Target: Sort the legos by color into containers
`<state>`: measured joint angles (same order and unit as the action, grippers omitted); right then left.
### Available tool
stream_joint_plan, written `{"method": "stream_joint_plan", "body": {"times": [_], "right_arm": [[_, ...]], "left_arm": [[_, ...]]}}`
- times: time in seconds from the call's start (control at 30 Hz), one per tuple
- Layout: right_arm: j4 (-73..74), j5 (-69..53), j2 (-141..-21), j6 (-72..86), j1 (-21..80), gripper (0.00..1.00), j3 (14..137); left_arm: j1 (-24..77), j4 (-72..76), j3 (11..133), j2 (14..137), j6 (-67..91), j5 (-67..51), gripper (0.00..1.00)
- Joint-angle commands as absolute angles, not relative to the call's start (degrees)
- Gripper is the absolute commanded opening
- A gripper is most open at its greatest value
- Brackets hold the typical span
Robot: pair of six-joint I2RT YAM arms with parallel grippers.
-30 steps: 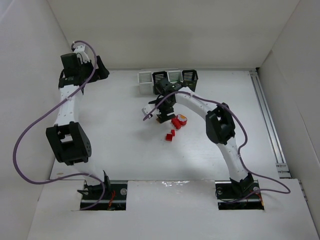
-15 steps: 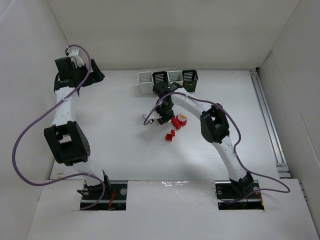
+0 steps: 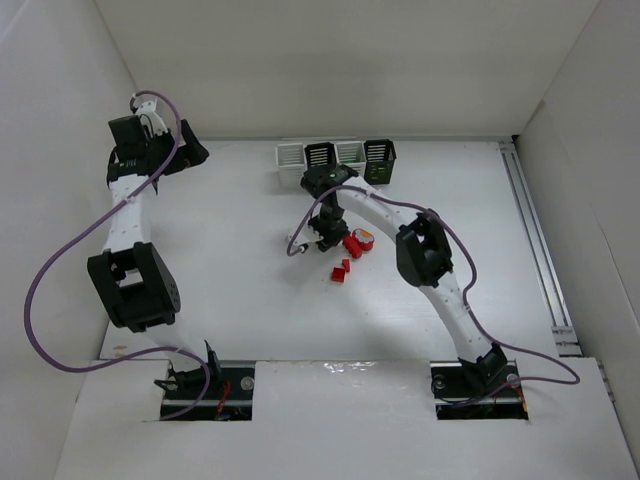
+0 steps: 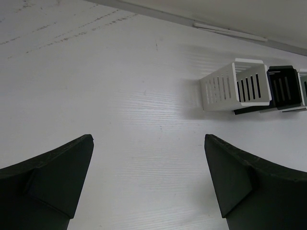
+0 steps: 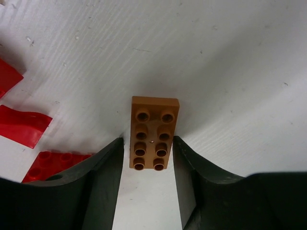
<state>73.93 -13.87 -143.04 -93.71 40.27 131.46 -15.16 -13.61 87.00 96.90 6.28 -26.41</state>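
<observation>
An orange brick point(image 5: 154, 132) lies studs up on the table. My right gripper point(image 5: 147, 139) is down around it, jaws narrowly open, one finger on each side with thin gaps. Red bricks point(image 5: 24, 125) lie just to its left. In the top view the right gripper point(image 3: 325, 232) is beside the red bricks point(image 3: 352, 245), with a yellow-topped one point(image 3: 366, 238) among them. The containers stand in a row at the back: white bin point(image 3: 290, 158), black bin point(image 3: 320, 155), white bin point(image 3: 349, 153), black bin point(image 3: 380, 152). My left gripper point(image 4: 148, 139) is open and empty over bare table at the far left point(image 3: 195, 150).
Two more small red bricks point(image 3: 340, 272) lie in front of the cluster. White walls enclose the table on three sides. A metal rail point(image 3: 540, 250) runs along the right edge. The left wrist view shows the white bin point(image 4: 234, 85) to its right.
My right gripper has come down and settled around the orange brick. My left arm swung a little further left and toward the front, then stopped.
</observation>
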Motion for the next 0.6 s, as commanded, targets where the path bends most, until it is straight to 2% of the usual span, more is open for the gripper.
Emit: {"method": "stream_joint_plan", "body": {"times": [0.0, 0.13, 0.23, 0.27, 0.3, 0.5, 0.57], "right_arm": [[79.1, -13.4, -146.2, -95.1, 41.9, 0.49, 130.1], [79.1, -13.4, -146.2, -91.5, 41.9, 0.49, 129.6], [79.1, -14.0, -146.2, -88.9, 41.9, 0.37, 130.1], [79.1, -14.5, -146.2, -88.0, 41.9, 0.29, 130.1], [79.1, -14.5, -145.3, -87.0, 41.9, 0.25, 130.1], [74.4, -24.6, -137.0, -75.5, 40.1, 0.15, 130.7], [71.7, -28.5, -135.0, -72.1, 39.5, 0.15, 131.5]], "left_arm": [[-15.8, -13.4, 86.7, 93.3, 5.7, -27.9, 1.00], [-15.8, -13.4, 86.7, 93.9, 5.7, -29.2, 1.00], [-15.8, -13.4, 86.7, 94.4, 6.2, -29.7, 1.00], [-15.8, -12.1, 86.1, 93.7, 6.2, -29.7, 1.00], [-15.8, -10.9, 86.0, 93.1, 6.8, -28.9, 1.00], [-13.7, -1.4, 76.0, 85.3, 9.1, -23.3, 1.00], [-11.6, -0.1, 74.0, 84.0, 7.6, -22.7, 1.00]]}}
